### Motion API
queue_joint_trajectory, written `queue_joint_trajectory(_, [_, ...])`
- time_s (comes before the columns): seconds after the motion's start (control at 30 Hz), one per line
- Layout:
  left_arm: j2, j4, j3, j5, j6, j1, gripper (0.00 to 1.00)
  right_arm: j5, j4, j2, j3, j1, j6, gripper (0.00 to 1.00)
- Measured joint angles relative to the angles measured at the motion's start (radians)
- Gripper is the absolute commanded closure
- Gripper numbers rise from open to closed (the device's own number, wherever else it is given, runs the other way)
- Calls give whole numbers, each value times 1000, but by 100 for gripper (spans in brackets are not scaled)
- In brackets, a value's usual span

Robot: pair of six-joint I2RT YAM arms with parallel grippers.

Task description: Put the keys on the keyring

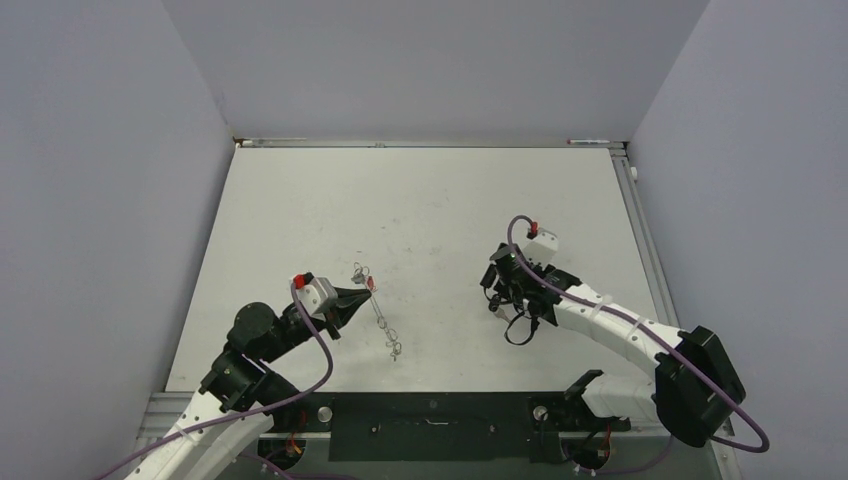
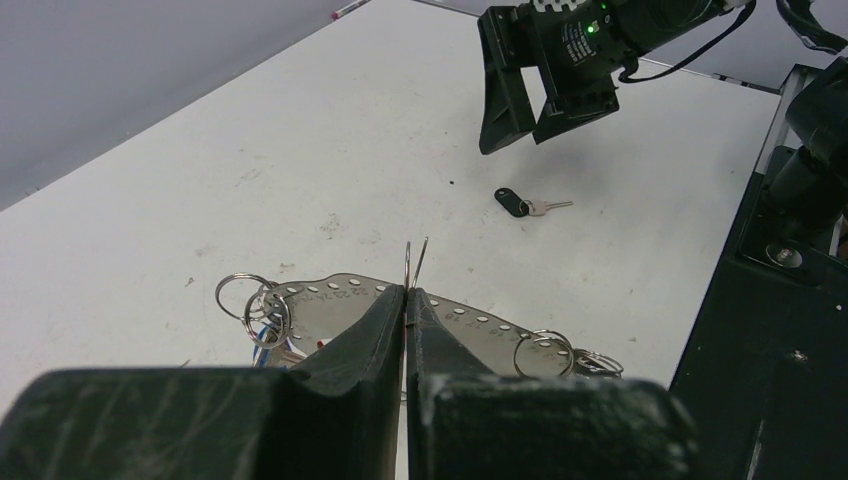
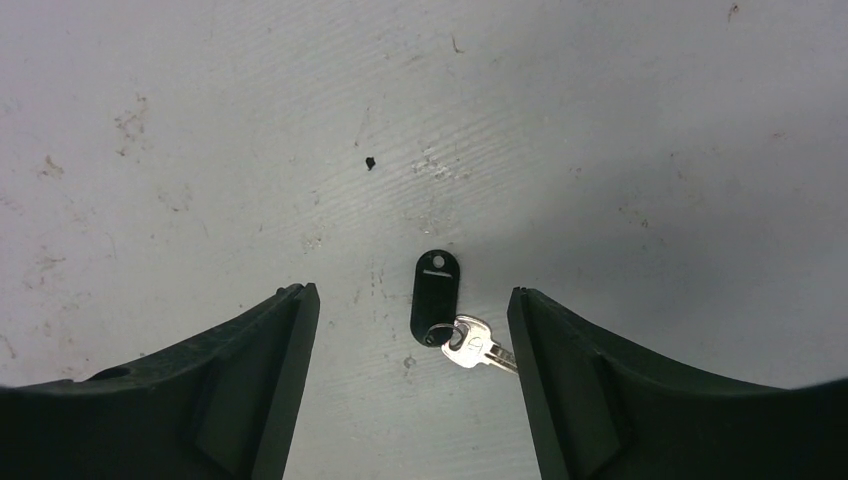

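My left gripper (image 2: 405, 292) is shut on the keyring (image 2: 416, 262), whose thin silver wire sticks up between the fingertips. In the top view the left gripper (image 1: 360, 292) sits left of centre with the keyring (image 1: 380, 315) beside it. Bits of a blue key (image 2: 258, 350) and a red key (image 2: 320, 343) peek out behind the left finger. The black key (image 3: 437, 295) lies flat on the table, its silver blade (image 3: 478, 350) pointing toward the right finger. My right gripper (image 3: 410, 292) hangs open just above it, one finger on each side, touching nothing. The left wrist view also shows the black key (image 2: 515, 203) below the right gripper (image 2: 530, 100).
A curved silver strip with numbered holes (image 2: 470, 325) and small split rings (image 2: 545, 350) hangs from my left fingers. A black base rail (image 1: 430, 425) runs along the near edge. Grey walls enclose the table.
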State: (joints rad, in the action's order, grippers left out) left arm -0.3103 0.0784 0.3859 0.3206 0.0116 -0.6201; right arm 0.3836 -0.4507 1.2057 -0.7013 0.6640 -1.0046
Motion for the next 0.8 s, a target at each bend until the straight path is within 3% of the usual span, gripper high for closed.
queue_joint_trajectory(0.3, [25, 10, -1, -11, 17, 0, 100, 21, -2, 64, 1, 79, 8, 37])
queue_joint_trajectory(0.57, [37, 11, -3, -22, 24, 0, 100, -23, 174, -47, 140, 116, 264, 36])
queue_joint_trajectory(0.8, [34, 13, -4, -22, 26, 0, 100, -73, 244, -56, 148, 87, 433, 37])
